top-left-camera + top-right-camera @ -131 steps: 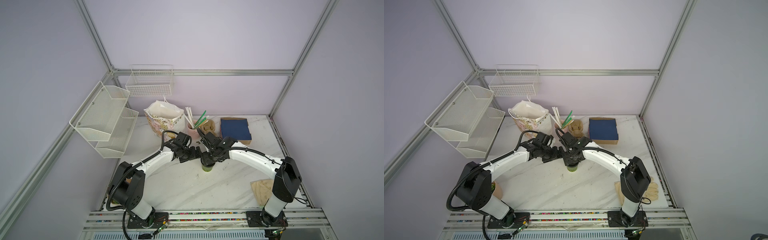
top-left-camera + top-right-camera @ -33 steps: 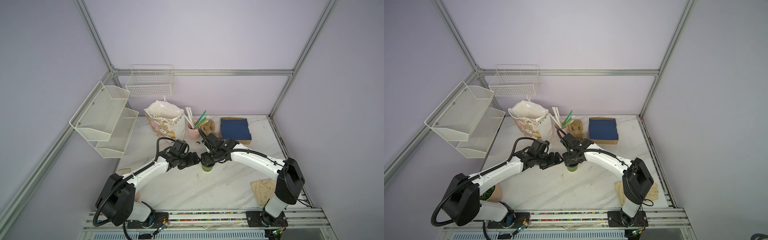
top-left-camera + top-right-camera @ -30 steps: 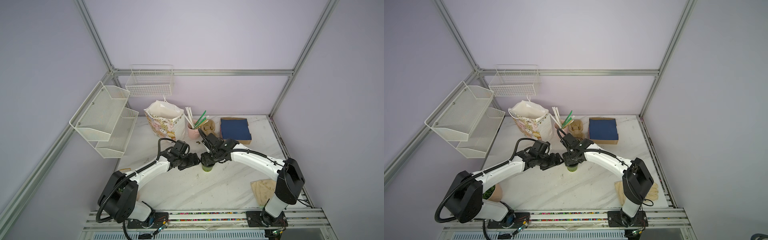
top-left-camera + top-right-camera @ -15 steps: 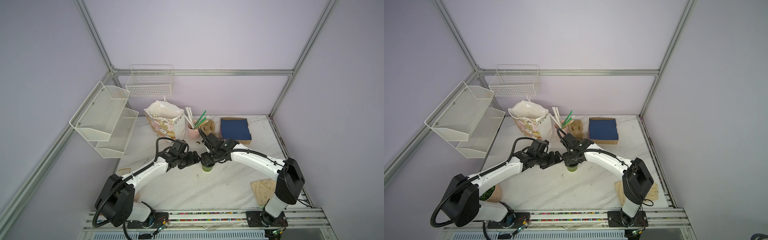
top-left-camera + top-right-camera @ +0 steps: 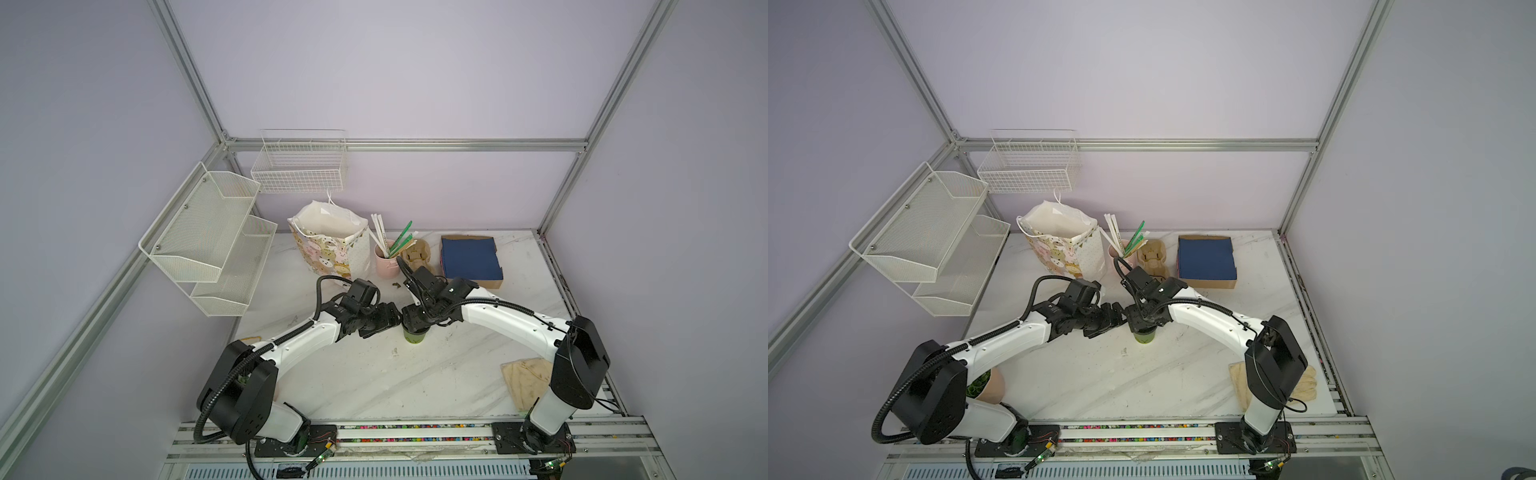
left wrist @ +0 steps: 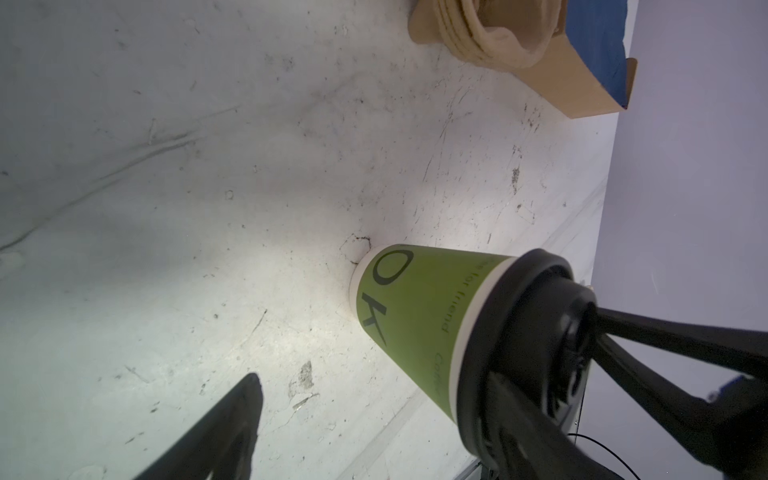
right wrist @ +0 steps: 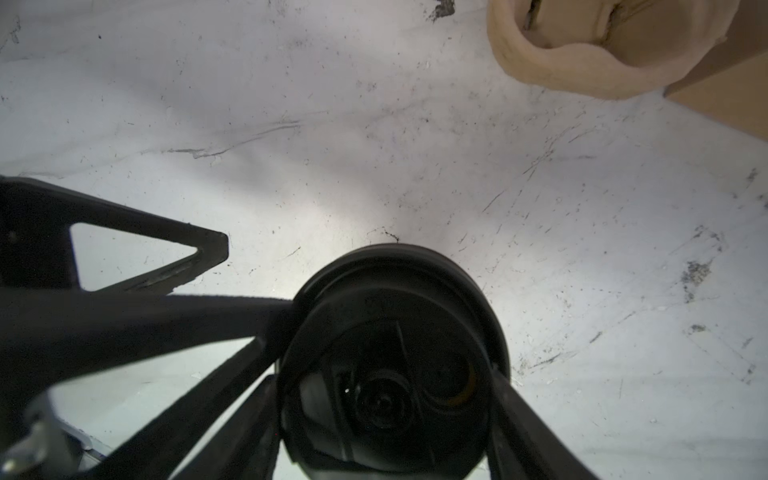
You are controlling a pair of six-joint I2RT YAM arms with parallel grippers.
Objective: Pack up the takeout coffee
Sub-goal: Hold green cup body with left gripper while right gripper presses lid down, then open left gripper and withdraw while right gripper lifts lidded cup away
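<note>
One green paper coffee cup (image 6: pixel 415 316) with one black lid (image 6: pixel 498 353). One pink mug (image 5: pixel 386 266) of straws (image 5: pixel 380 235) (white and green, too bunched to count). One printed gift bag (image 5: pixel 332 253). One stack of pulp cup trays (image 5: pixel 417 255). One cardboard box (image 5: pixel 471 259), blue contents. One wire basket (image 5: pixel 299 174). One two-tier mesh shelf (image 5: pixel 208 237). Two robot arms: left arm (image 5: pixel 307 336), right arm (image 5: pixel 507 320). One tan cloth (image 5: pixel 525 374).

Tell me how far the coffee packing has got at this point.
Done: the black lid sits on the takeout coffee, which stands upright on the table. In hand: the right gripper is closed on the lid from above; the left gripper is open beside the cup, not gripping. Left: the cup is not yet lifted or put in the paper bag at the back, which looks like the destination.
</note>
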